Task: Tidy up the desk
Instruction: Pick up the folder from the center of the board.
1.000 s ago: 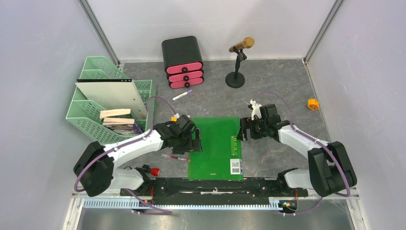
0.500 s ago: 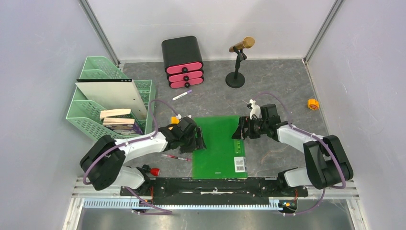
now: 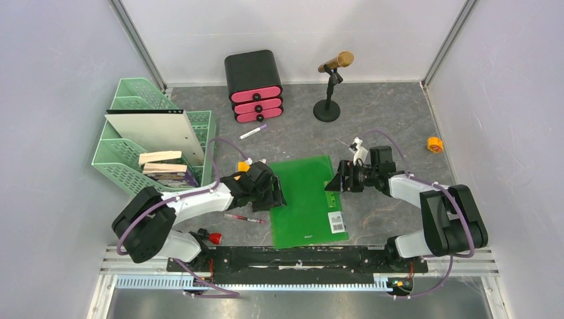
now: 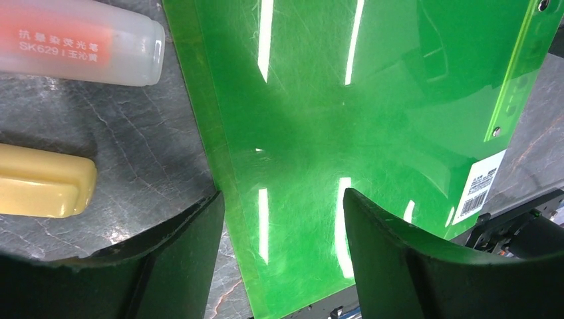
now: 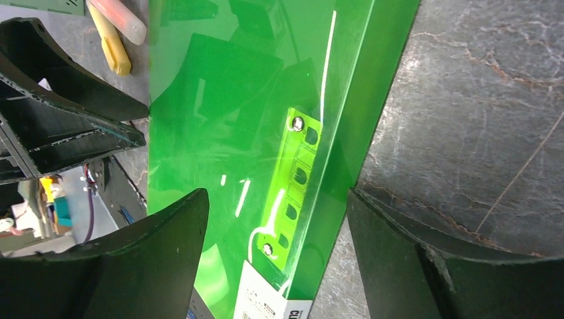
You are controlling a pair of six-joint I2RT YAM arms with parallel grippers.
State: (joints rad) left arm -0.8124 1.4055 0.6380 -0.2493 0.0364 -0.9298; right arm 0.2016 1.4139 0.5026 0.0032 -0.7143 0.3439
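A: We cannot read the print on the label [image 4: 480,191] of the folder [image 4: 372,133], can we? Too small.
B: No. And our left wrist view cuts off the clear tube [image 4: 80,43] at top and left, the yellow block [image 4: 43,189] at the left, the folder at the bottom, the desk [image 4: 133,146] at both sides.

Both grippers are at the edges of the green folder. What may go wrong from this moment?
The left gripper and right gripper stand open at opposite edges of the glossy green folder; a thin edge hold may slip.
If the arms move out of step, the folder may twist or bend.
The red pen and white tube lie close to its left edge and may be swept along.
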